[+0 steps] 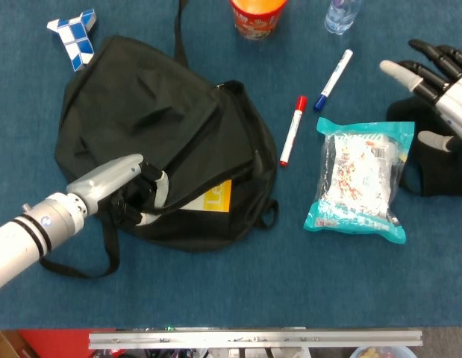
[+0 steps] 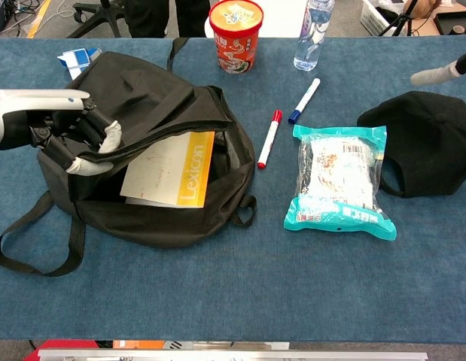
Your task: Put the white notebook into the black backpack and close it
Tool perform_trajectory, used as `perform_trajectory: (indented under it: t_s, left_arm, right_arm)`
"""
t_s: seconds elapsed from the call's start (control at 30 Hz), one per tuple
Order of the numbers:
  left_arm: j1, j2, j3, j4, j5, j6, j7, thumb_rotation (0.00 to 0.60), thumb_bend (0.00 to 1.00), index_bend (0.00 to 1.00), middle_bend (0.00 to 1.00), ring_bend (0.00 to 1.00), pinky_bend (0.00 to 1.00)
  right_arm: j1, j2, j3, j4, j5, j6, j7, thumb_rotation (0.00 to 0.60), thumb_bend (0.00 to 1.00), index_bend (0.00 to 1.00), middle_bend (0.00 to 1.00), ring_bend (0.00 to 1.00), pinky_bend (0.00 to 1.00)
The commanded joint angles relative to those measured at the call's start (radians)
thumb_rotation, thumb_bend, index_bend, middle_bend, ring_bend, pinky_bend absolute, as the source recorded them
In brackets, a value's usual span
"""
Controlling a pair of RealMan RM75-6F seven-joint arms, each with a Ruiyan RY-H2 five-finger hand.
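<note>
Left hand (image 2: 74,135) grips backpack (image 1: 141,112) flap over notebook (image 2: 169,169); draw flap fully across before zipping; right hand (image 1: 439,78) spread, empty.

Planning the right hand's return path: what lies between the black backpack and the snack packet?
Head view: one red marker lies on the cloth between black backpack and snack packet.

Left hand (image 1: 137,195): silver back, black fingers, pale tips; white forearm, black bands. Right hand (image 1: 439,82): seemingly alike.
</note>
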Motion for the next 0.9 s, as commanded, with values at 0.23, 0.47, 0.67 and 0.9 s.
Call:
perform_trajectory:
  t_s: [0.23,0.47,0.67,0.9]
  left_arm:
    - [-0.038,-0.070,0.011,0.032,-0.053,0.081,0.059,0.600,0.26,0.00,0.06,0.05,0.20]
    - [-0.066,-0.092,0.022,0.030,-0.147,0.122,0.089,0.600,0.21,0.00,0.02,0.01,0.17]
    - [-0.001,-0.071,0.039,0.021,-0.117,0.261,0.127,0.600,0.21,0.00,0.03,0.02,0.17]
    - [0.125,-0.097,0.099,0.095,-0.020,0.524,0.263,0.600,0.21,0.00,0.10,0.06,0.18]
  right_arm:
    - [-0.025,0.000,0.018,0.017,-0.010,-0.001,0.013,0.600,0.08,0.01,0.23,0.06,0.20]
    - [-0.042,0.006,0.027,0.033,-0.011,-0.012,0.027,0.600,0.07,0.01,0.23,0.06,0.20]
    - [-0.073,0.024,0.028,0.027,0.023,-0.033,0.004,0.600,0.08,0.02,0.24,0.07,0.21]
    - [-0.146,0.097,0.014,-0.044,0.135,-0.071,-0.043,0.600,0.17,0.17,0.32,0.15,0.30]
